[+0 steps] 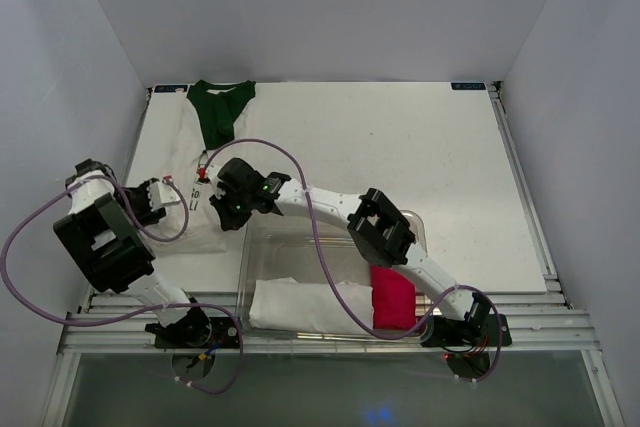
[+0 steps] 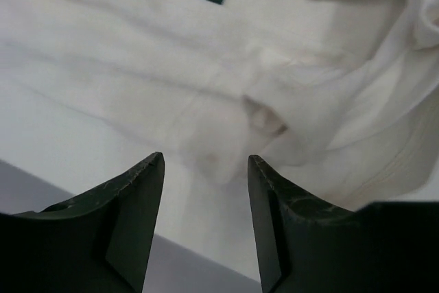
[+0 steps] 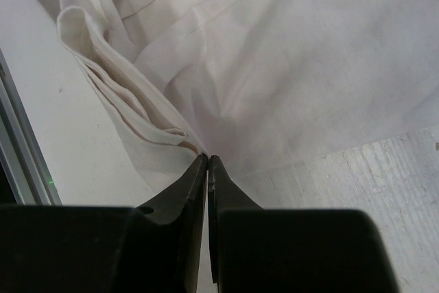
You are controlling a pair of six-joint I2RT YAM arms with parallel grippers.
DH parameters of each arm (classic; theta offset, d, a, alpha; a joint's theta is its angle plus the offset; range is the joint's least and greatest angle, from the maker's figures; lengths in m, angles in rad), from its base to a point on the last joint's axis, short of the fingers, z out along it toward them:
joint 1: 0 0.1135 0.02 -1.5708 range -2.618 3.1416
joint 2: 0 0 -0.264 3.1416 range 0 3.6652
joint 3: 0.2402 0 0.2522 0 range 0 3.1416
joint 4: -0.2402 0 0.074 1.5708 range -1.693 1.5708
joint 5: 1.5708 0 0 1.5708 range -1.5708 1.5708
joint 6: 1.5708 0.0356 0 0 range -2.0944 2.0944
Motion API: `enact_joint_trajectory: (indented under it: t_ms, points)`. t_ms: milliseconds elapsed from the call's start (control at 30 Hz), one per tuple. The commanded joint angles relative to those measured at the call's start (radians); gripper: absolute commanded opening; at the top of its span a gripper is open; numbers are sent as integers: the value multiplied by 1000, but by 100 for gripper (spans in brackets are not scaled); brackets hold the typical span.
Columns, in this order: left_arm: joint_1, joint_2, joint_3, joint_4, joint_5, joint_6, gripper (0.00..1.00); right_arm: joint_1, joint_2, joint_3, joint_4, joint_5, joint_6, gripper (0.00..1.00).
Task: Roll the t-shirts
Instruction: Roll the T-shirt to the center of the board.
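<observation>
The white t-shirt (image 2: 219,66) is laid out by the left edge of the desk (image 1: 400,147), lettering up. A bunched fold of it is pinched in the right claw (image 3: 207,158), tips pressed together. The left claw (image 2: 206,166) is held spread wide just over the cloth, nothing gripped. The t-shirt's dark green neck and shoulder part lies flat toward the far left corner.
</observation>
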Motion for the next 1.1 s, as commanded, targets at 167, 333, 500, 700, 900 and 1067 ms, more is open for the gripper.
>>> enact_joint_trajectory:
  t_ms: [167,333,500,700,900,1067]
  points:
    - [12,-19,279,-155,97,-211,74,-7,-15,-4,5,5,3,8]
    - [53,-46,261,-242,55,-225,63,-9,-15,-8,5,2,3,8]
    - [76,-83,132,-209,55,-301,65,-7,-10,-3,0,8,26,8]
    - [87,-158,-66,-62,80,-318,73,-7,-15,-15,-3,31,48,8]
    - [93,-129,-29,9,104,-416,72,-9,-18,-3,3,28,57,8]
    - [96,-99,-24,72,43,-433,72,-10,-21,-3,19,32,62,8]
